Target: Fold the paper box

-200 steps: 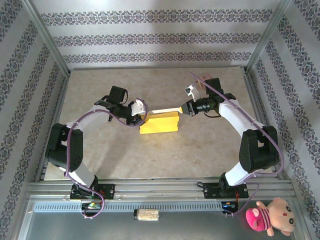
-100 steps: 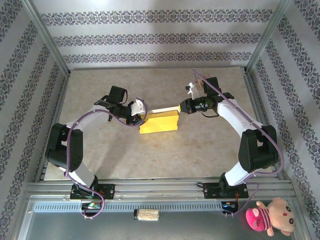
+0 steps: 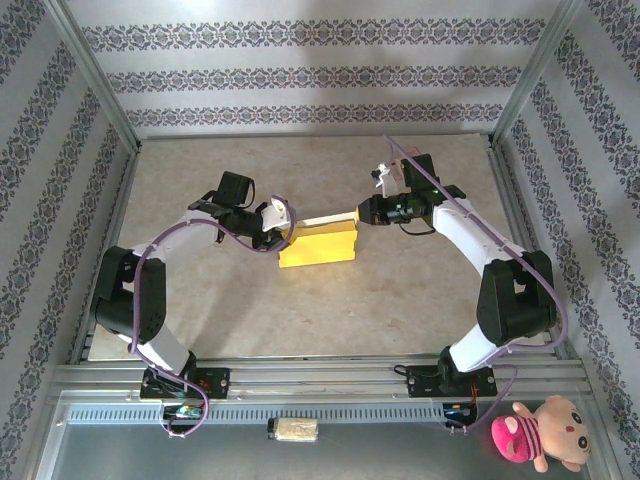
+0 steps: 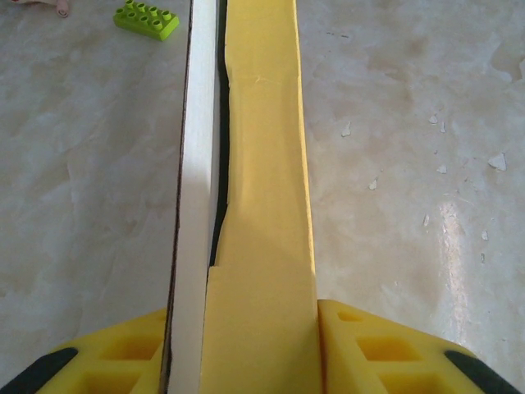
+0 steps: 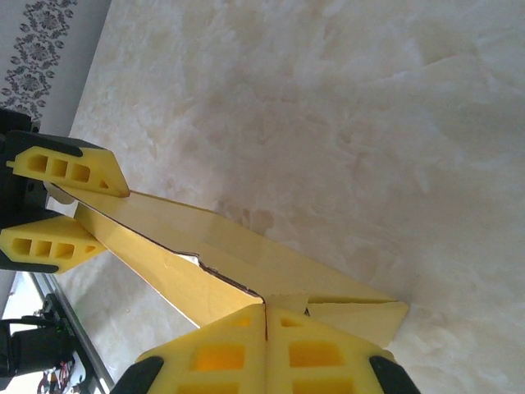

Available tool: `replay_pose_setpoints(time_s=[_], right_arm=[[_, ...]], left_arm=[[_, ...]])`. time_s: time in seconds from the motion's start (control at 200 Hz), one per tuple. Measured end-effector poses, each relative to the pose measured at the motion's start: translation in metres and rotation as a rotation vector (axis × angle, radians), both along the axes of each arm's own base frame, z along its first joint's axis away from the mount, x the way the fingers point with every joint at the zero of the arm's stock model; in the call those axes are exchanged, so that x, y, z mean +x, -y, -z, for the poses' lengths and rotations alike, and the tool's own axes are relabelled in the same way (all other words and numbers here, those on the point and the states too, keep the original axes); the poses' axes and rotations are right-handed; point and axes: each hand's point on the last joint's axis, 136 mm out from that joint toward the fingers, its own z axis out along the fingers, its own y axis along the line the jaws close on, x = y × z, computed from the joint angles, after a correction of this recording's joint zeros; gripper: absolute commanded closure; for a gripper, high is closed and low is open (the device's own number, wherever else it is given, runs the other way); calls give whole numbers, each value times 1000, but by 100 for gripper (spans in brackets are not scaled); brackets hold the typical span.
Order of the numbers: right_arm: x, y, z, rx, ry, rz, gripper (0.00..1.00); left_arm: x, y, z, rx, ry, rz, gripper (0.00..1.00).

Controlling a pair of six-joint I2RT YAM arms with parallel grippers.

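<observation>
Yellow cardboard: the paper box (image 3: 318, 245) lies near the middle of the surface (image 3: 400, 300), between the two arms, its long yellow side facing the near edge.
Box flap: a pale strip runs along the far top edge of the box towards the right arm.
Left end effector (image 3: 283, 232): at the box's left end, its yellow fingers (image 4: 385, 345) clamped on either side of the box end.
Left wrist view: the box (image 4: 262, 205) stretches away from the left end effector (image 4: 246, 349), a white panel standing edge-on just beside a yellow one, with a dark slit between them.
Right end effector (image 3: 362, 213): at the right end of the pale flap, its fingers (image 5: 328, 353) pressed together, the thin card edge running into the seam between them.
Right wrist view: the box (image 5: 205, 263) spreads from the right end effector (image 5: 265, 336) as a narrow yellow wedge to the left end effector (image 5: 74, 205) at the far end.
Green brick (image 4: 146, 18): on the surface beyond the box, well apart from it.
Plush toy (image 3: 540, 435): pink and tan, off the surface at the near right corner.
</observation>
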Motion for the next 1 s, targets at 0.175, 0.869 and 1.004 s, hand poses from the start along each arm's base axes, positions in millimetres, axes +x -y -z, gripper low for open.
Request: replay_pose_setpoints(time_s=[0.175, 0.869, 1.004], right_arm=[[-2, -1, 0, -16, 11, -3, 94], [-25, -2, 22, -135, 54, -63, 96], [-23, -2, 22, -140, 62, -59, 92]], left_arm=[[1, -2, 0, 1, 0, -5, 63], [3, -3, 0, 4, 6, -10, 67], [5, -3, 0, 2, 17, -18, 70]])
